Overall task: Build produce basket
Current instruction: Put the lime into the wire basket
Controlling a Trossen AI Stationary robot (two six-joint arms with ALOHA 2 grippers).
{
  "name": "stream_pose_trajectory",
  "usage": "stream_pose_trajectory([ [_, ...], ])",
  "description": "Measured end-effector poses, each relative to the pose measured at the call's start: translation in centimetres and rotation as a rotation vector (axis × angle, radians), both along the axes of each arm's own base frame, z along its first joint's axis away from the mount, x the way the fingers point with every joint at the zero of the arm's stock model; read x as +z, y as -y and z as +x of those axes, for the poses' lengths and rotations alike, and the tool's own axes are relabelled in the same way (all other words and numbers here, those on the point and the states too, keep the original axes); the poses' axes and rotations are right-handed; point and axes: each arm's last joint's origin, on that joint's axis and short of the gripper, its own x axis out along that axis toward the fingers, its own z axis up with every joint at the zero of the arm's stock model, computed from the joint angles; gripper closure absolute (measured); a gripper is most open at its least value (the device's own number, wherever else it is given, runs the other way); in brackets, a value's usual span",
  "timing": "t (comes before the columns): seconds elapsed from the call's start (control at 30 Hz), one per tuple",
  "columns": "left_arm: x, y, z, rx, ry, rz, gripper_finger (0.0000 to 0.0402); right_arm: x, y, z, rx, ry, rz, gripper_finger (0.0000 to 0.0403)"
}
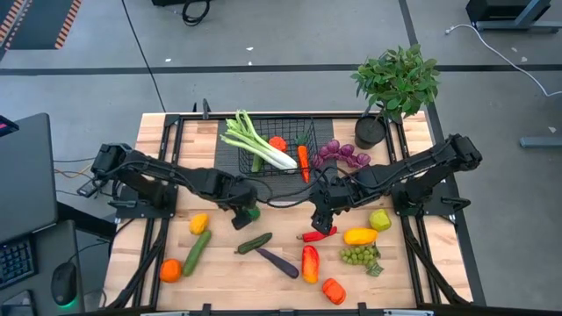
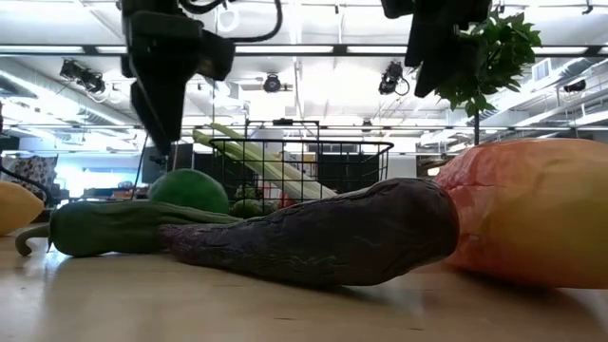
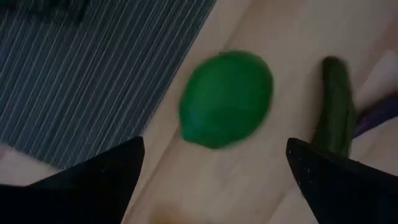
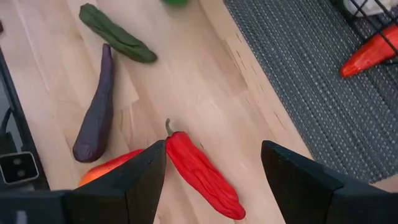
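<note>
Left gripper (image 3: pixel 211 162) fingers spread over round green lime (image 3: pixel 227 98), lined up for pickup, near black wire-mesh basket (image 1: pixel 285 132). Right gripper (image 4: pixel 214 171) fingers spread above long red pepper (image 4: pixel 199 167).

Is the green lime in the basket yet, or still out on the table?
Out. The lime lies on the wooden table, between the open left gripper's fingers, beside the basket's mat.

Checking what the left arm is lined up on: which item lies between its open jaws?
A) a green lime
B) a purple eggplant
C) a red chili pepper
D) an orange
A: the left wrist view shows the green lime on the table between the left gripper's open jaws.
</note>
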Motion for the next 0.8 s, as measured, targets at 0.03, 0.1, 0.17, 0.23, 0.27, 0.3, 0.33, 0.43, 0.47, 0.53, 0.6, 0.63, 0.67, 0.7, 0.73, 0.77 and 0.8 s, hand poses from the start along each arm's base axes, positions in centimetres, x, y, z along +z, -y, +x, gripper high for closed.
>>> stream_pose_trajectory([
  [0.03,0.1,-0.1,0.4,-0.018,0.035,0.001,0.0001,0.0,0.0,0.0,0.011,0.0,-0.006,0.0135],
  [0.1,0.3,-0.1,1.1,-0.068,0.115,0.007,0.0001,0.0,0.0,0.0,0.033,-0.001,-0.017,0.0135],
  [0.17,0.5,0.0,1.7,-0.132,0.173,0.015,0.0001,0.0,0.0,0.0,0.04,-0.002,-0.019,0.0135],
  [0.23,0.7,0.2,2.0,-0.205,0.208,-0.003,0.0001,0.1,0.0,-0.1,0.037,-0.001,-0.015,0.0135],
  [0.27,0.7,0.2,2.0,-0.233,0.211,-0.009,0.0001,0.1,0.0,-0.1,0.03,0.0,-0.012,0.0135],
  [0.3,0.7,0.2,2.0,-0.259,0.204,-0.013,0.0001,0.2,0.0,-0.2,0.021,0.003,-0.007,0.0135],
  [0.33,0.6,0.3,1.9,-0.275,0.194,-0.016,0.0001,0.3,0.1,-0.2,0.009,0.006,-0.001,0.0135],
  [0.43,0.4,0.0,1.5,-0.291,0.144,-0.011,0.0001,0.5,0.1,-0.3,-0.035,0.012,0.018,0.0135],
  [0.47,0.3,-0.2,1.4,-0.287,0.13,-0.014,0.0001,0.5,0.1,-0.4,-0.05,0.014,0.021,0.0135],
  [0.53,0.3,-0.4,1.4,-0.29,0.126,-0.023,0.0001,0.5,0.0,-0.4,-0.068,0.017,0.022,0.0135],
  [0.6,0.3,-0.5,1.5,-0.315,0.14,-0.024,0.0001,0.5,-0.1,-0.4,-0.073,0.024,0.025,0.0135],
  [0.63,0.3,-0.6,1.6,-0.329,0.145,-0.023,0.0001,0.5,-0.1,-0.4,-0.078,0.025,0.025,0.0135],
  [0.67,0.4,-0.6,1.6,-0.345,0.147,-0.021,0.0001,0.5,-0.1,-0.4,-0.086,0.026,0.025,0.0135],
  [0.7,0.3,-0.7,1.6,-0.358,0.146,-0.027,0.0001,0.5,-0.1,-0.4,-0.092,0.027,0.025,0.0135],
  [0.73,0.3,-0.8,1.6,-0.371,0.143,-0.037,0.0001,0.5,-0.1,-0.4,-0.097,0.027,0.027,0.0135],
  [0.77,0.3,-0.9,1.6,-0.381,0.142,-0.046,0.0001,0.5,-0.1,-0.4,-0.101,0.026,0.029,0.0135],
  [0.8,0.1,-1.0,1.5,-0.392,0.139,-0.046,0.0001,0.5,-0.1,-0.4,-0.11,0.027,0.032,0.0135],
])
